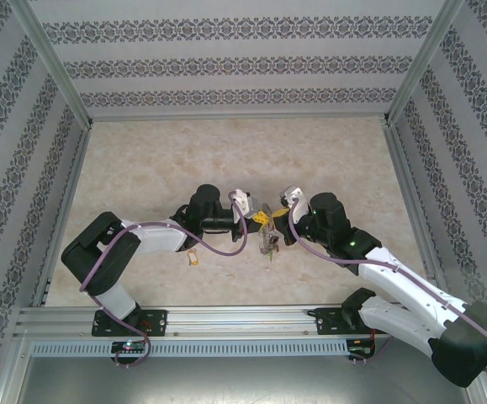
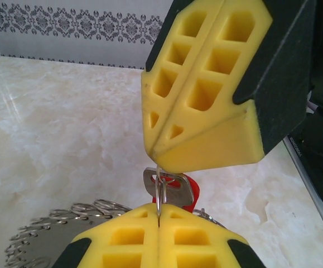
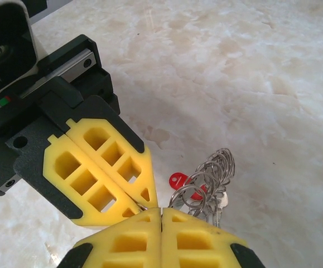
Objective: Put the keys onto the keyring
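- The keyring point(image 1: 268, 242) hangs just below the spot where the two pincers meet, over the middle of the tabletop point(image 1: 226, 151). Whether its lowest keys touch the surface cannot be told.
- In the left wrist view, its coils of small silvery rings point(image 2: 66, 223) spread out to the lower left. In the right wrist view, the bunched rings point(image 3: 208, 178) sit just right of the pads, with silvery keys dangling beneath.
- A thin loop of its wire runs straight from the seam of one pincer to the seam of the other.
- The red-tagged key point(image 2: 172, 187) sits right behind that wire, blade in front and tag behind. Whether it is already threaded on cannot be told.
- The left pincer point(image 2: 158, 223) is fully closed, its yellow pads pressed together on the wire of the keyring.
- The right pincer point(image 3: 161, 220) is likewise clamped flat on the same wire, tip to tip with the left.
- The wire between the two pincers' yellow pads shows plainly in the left wrist view.
- The tan-orange key point(image 1: 193, 259) lies flat on the tabletop, well apart from the keyring. It is on the near side of the left forearm, just below the sagging purple cable point(image 1: 218, 248).
- Patterned walls point(image 1: 226, 63) enclose the tabletop on three sides, and an aluminium rail point(image 1: 226, 318) carries both arm bases at the near edge.
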{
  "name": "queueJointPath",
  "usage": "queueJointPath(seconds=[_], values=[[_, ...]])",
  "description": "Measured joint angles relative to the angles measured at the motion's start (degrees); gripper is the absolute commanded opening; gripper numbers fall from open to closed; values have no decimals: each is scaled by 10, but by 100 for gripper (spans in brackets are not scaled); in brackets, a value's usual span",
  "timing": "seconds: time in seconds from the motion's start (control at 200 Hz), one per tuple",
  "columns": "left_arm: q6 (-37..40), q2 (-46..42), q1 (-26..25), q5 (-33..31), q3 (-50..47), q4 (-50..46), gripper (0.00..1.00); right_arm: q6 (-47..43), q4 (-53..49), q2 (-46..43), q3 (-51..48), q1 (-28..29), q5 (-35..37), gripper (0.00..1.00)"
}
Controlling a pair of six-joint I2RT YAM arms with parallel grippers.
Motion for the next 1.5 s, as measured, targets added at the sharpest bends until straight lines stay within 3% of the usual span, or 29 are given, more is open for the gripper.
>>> queueJointPath(seconds=[0.16,0.265,0.979,1.154,1.274,1.499], values=[[-2,0,0,0,-1,4,15,1,3,-4,0,0,-12,0],[0,0,-2,-1,-1,0,19,1,3,-6,0,0,-23,0],[31,-5,-8,2,22,-74,24,-6,2,6,8,2,-46,0],[32,-8,-8,2,23,-79,19,-6,2,9,8,4,-46,0],[37,-8,-8,6,26,-85,0,-6,2,9,8,5,-45,0],[39,-8,-10,4,28,-87,0,-4,-4,4,9,5,-28,0]])
